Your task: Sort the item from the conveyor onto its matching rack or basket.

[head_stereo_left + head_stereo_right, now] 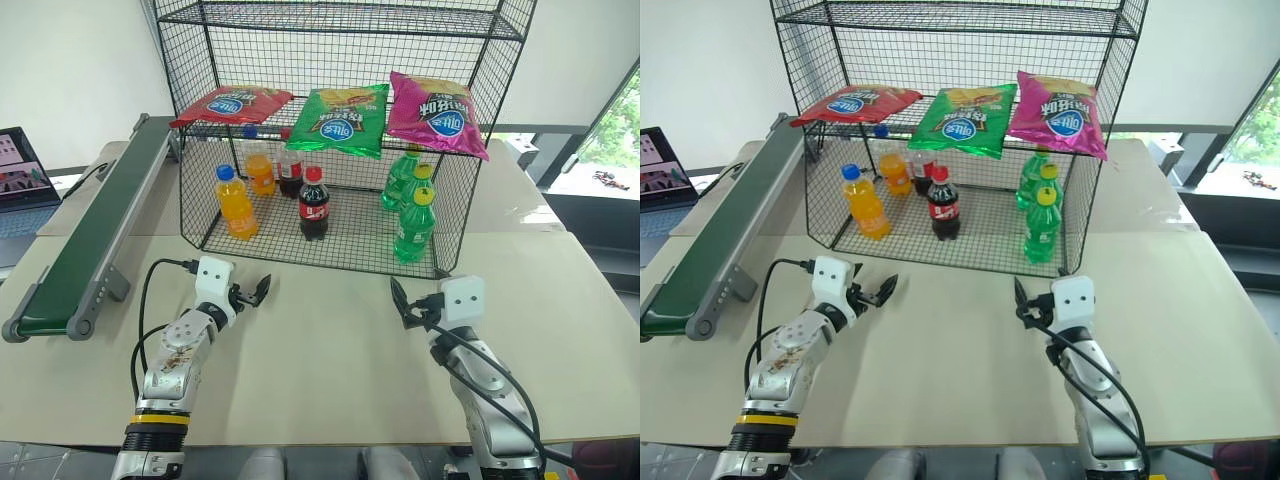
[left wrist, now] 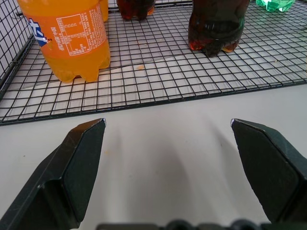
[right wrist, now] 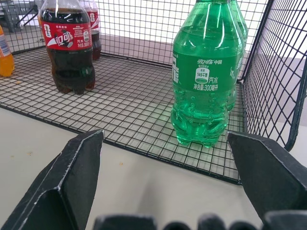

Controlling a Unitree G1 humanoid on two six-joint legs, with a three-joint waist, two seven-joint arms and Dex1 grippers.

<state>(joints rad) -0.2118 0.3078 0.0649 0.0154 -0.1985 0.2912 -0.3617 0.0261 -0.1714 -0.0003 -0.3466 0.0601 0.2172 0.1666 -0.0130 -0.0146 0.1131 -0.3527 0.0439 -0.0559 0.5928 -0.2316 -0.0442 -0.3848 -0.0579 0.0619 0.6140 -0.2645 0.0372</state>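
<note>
Conveyor (image 1: 90,240) at far left, belt bare. My left gripper (image 1: 250,294) spread wide, empty, over table (image 1: 330,340) before rack (image 1: 330,140). Red crisp bag (image 1: 232,104) on rack's middle shelf, left end. My right gripper (image 1: 404,303) spread wide, empty, near green bottle (image 3: 206,86).

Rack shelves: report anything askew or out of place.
The red crisp bag overhangs the left end of the rack shelf, and the pink bag droops over the front edge. The bottles below stand upright; nothing is spilled.
</note>
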